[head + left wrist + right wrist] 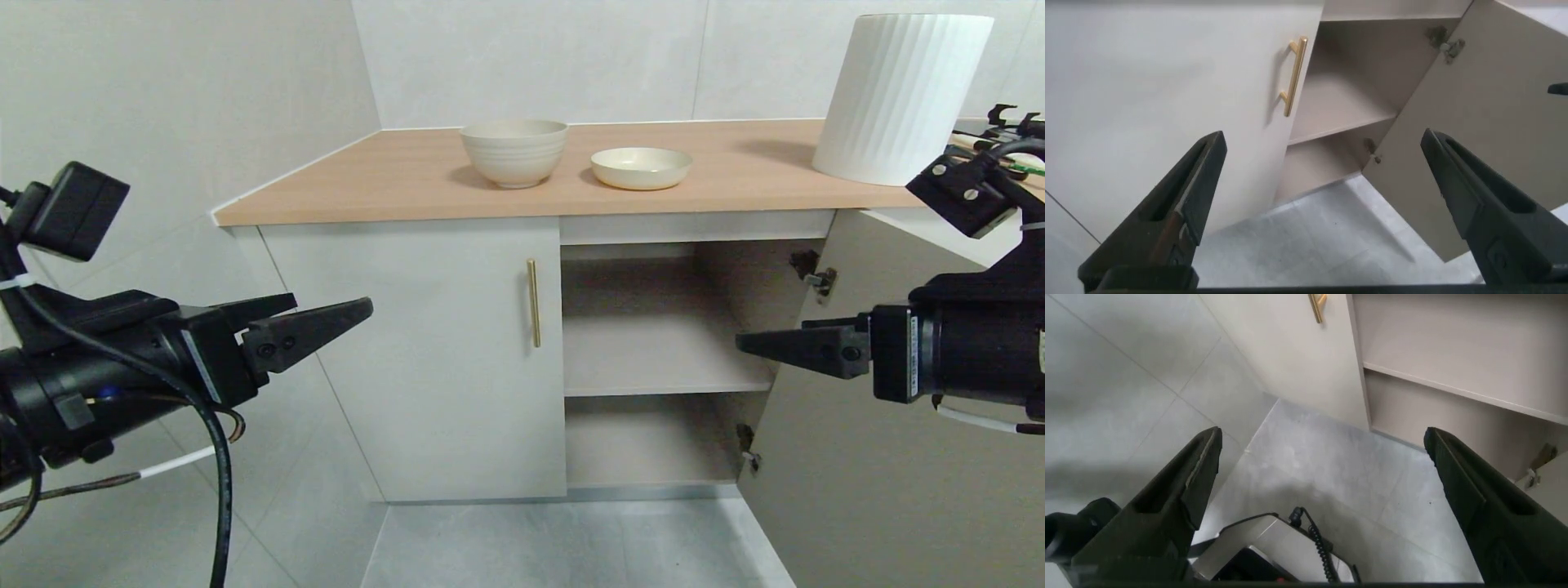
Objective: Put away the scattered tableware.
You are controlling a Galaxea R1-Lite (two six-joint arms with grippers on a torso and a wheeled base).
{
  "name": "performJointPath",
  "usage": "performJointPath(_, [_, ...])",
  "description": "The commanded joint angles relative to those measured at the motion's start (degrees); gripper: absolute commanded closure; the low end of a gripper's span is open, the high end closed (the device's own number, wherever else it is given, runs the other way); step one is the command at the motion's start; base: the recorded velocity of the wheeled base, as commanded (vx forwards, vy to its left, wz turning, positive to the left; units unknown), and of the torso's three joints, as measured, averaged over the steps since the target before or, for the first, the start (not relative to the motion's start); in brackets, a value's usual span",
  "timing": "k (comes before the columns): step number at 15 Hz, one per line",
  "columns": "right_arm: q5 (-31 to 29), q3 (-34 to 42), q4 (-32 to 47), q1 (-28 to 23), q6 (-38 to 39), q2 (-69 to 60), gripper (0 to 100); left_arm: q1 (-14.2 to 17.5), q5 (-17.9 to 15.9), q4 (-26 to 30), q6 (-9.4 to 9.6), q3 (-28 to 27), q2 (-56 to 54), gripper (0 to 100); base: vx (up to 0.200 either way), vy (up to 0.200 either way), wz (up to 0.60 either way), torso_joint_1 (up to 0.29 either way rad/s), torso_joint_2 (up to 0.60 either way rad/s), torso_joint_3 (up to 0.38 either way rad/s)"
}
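Note:
A beige ribbed bowl (pixel 514 151) and a shallow cream dish (pixel 641 167) stand side by side on the wooden countertop (pixel 392 175). Below them is a cabinet whose right door (pixel 857 457) is swung open, showing an inner shelf (pixel 653 363) and a bottom compartment, both bare. My left gripper (pixel 326 310) hangs open in front of the shut left door, well below the bowl. In its wrist view the left gripper (pixel 1323 137) holds nothing. My right gripper (pixel 747 341) is level with the shelf beside the open door. The right gripper (pixel 1323 435) is open too, with nothing in it.
A tall white ribbed cylinder (pixel 898 94) stands on the counter's right end. The shut left door carries a gold handle (pixel 532 302). A tiled wall closes off the left side. Grey floor (pixel 571 543) lies before the cabinet.

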Motion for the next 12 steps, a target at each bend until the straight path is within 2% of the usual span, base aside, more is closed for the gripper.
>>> performJointPath(1, [0.03,0.10,0.02,0.08,-0.01,-0.20,0,-0.04,-0.01,0.04,-0.01,-0.05,0.01,0,0.000,0.000,0.00,0.000,0.00,0.000])
performJointPath(4, [-0.06,0.10,0.02,0.08,-0.01,-0.20,0,-0.04,-0.01,0.13,-0.01,-0.14,-0.35,0,0.000,0.000,0.00,0.000,0.00,0.000])
performJointPath(12, [0.56,2.83,-2.27,-0.01,-0.01,-1.87,0,-0.04,-0.01,0.13,-0.01,-0.14,-0.52,0,0.200,0.000,0.00,0.004,0.00,0.002])
